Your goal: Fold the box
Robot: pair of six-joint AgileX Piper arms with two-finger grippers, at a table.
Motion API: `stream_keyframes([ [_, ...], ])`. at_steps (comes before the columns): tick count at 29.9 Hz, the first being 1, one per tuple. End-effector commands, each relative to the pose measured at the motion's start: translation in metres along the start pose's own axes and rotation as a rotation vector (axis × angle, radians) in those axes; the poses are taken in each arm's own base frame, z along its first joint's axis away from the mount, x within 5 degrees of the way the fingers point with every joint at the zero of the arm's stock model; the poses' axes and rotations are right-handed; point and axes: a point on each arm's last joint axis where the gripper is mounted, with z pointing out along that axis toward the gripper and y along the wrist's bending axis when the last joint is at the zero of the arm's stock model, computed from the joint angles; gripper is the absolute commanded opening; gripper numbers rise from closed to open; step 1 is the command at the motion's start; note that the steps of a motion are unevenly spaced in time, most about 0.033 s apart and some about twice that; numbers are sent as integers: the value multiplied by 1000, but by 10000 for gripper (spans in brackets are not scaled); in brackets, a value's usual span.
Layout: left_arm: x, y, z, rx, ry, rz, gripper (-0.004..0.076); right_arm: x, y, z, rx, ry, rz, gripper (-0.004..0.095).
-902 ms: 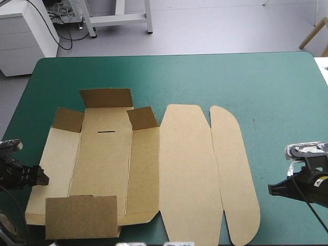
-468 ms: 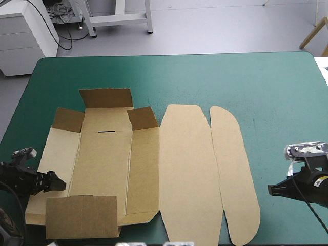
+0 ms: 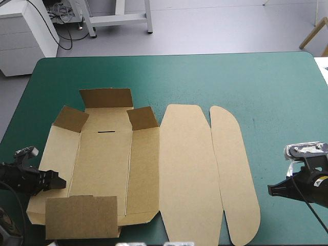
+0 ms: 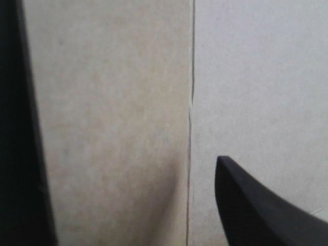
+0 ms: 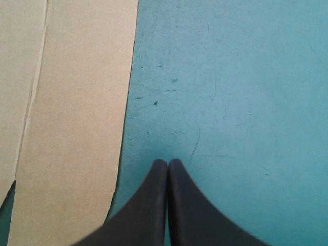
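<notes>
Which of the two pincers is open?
The left pincer, over the box: its fingers stand apart, while the right pincer, over the teal-green cover, is shut to one point.

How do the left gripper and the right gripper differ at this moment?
The left gripper is open; the right gripper is shut. The left gripper is over the box; the right gripper is over bare teal-green cover beside it. Both are black.

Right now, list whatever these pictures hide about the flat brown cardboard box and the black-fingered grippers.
- High view: the flat brown cardboard box, its lid's near end cut by the bottom edge.
- Left wrist view: the box's outline; board fills the picture.
- Both views: whether the open black-fingered left gripper touches the board; too small, too close.
</notes>
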Motion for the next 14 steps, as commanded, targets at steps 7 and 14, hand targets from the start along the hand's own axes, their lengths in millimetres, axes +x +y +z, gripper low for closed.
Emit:
stream_keyframes([
  [7,4,-10,-7,56,52,23,13,-9,-1,-6,14,-79,-6,-19],
  [14,8,-7,-7,18,96,19,-9,-9,-1,-6,14,-79,-6,-20],
])
